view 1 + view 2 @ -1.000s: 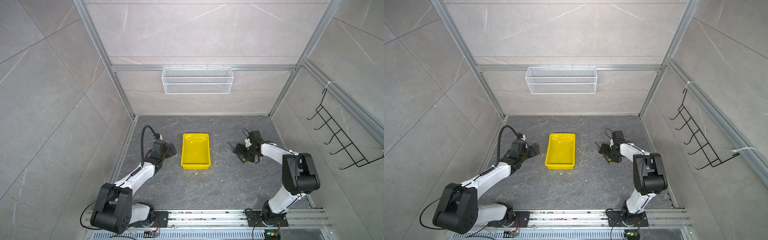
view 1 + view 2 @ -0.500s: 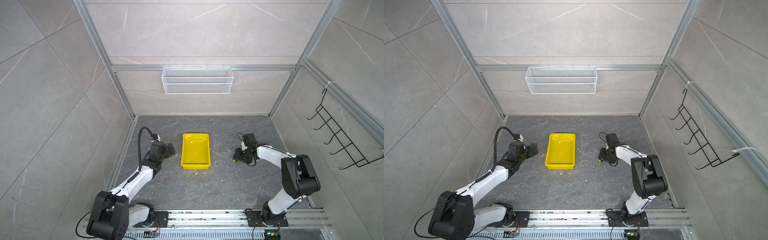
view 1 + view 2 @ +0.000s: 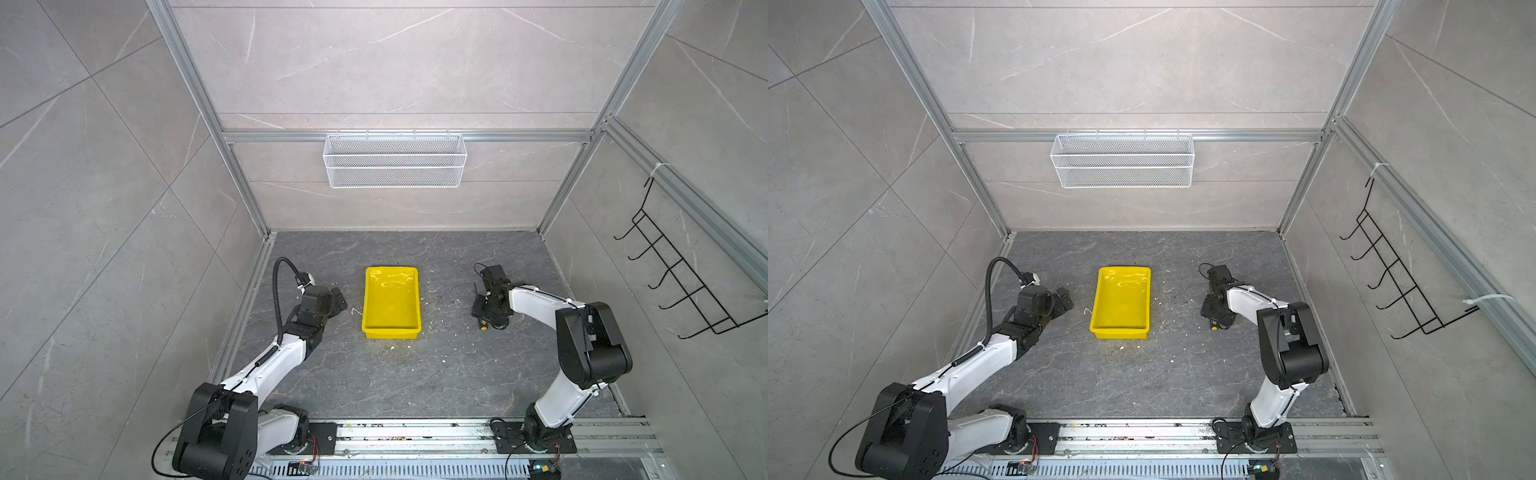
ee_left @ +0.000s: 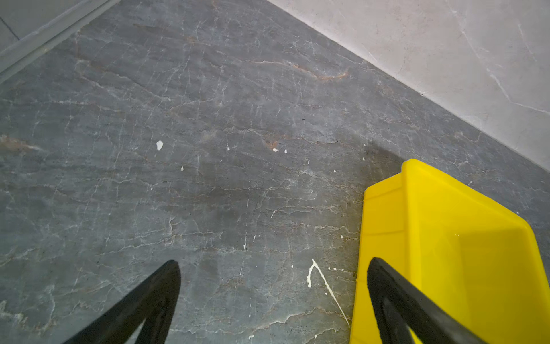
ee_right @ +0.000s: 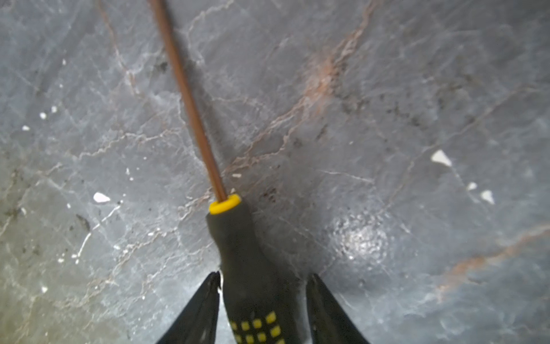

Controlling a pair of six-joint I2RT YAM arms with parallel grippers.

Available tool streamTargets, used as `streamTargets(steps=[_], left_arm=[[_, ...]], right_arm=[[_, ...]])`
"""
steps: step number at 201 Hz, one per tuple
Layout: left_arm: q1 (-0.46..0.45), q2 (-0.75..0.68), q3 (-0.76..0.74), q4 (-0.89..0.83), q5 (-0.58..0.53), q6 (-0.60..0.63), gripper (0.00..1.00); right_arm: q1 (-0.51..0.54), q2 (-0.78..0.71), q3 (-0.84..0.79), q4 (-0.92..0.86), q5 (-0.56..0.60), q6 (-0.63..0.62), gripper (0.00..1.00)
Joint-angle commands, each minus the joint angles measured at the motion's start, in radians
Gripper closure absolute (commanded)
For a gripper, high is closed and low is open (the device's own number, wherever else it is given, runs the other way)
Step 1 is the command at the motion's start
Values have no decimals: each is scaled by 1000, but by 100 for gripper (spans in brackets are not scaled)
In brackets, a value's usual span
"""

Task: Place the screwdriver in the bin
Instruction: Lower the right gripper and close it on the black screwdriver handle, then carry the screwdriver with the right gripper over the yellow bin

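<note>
My right end effector (image 5: pixel 264 275) straddles screwdriver (image 5: pixel 238 238) handle, jaws nearly closed; can't tell if clamped. Squeeze firm, lift level, carry to bin (image 3: pixel 390 331), shaft clear of rim.

Screwdriver (image 5: pixel 247 268): black handle with a grid of small yellow squares, yellow collar, copper-brown shaft. Bin (image 3: pixel 390 330): glossy bright yellow throughout. Counter (image 3: pixel 415 374): dark grey, marbled with pale veins, rust-coloured streaks and white flecks. Fingers (image 5: pixel 202 312): black. Wire basket (image 3: pixel 395 166): white mesh. Walls (image 3: pixel 395 62): light grey tiles with thin white veins. Hook rack (image 3: pixel 685 266): black.
</note>
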Motion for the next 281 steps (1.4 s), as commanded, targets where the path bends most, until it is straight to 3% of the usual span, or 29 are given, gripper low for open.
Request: streamTargets(steps=[1, 17, 37, 63, 91, 121, 189, 233, 281], left_arm=[[9, -23, -21, 19, -84, -94, 0], [11, 11, -29, -20, -158, -240, 0], [26, 66, -16, 15, -60, -237, 1], [26, 100, 54, -86, -45, -215, 2], [26, 118, 43, -49, -24, -224, 2], [26, 114, 69, -82, -4, -203, 4], [24, 107, 40, -53, -22, -228, 5], [25, 126, 63, -75, -6, -229, 6], [26, 119, 69, -93, -37, -228, 6]], right_arm=[[20, 33, -12, -32, 19, 27, 57], [22, 26, -13, -40, 34, 24, 68], [23, 2, 0, -68, 51, 18, 86], [28, -78, 39, -129, 74, -33, 90], [56, -193, 80, -178, 84, -60, 93], [190, -232, 158, -199, 139, -47, 92], [512, 36, 487, -50, 134, 179, 92], [602, 281, 675, -34, 38, 277, 94], [631, 363, 640, 35, -4, 339, 93]])
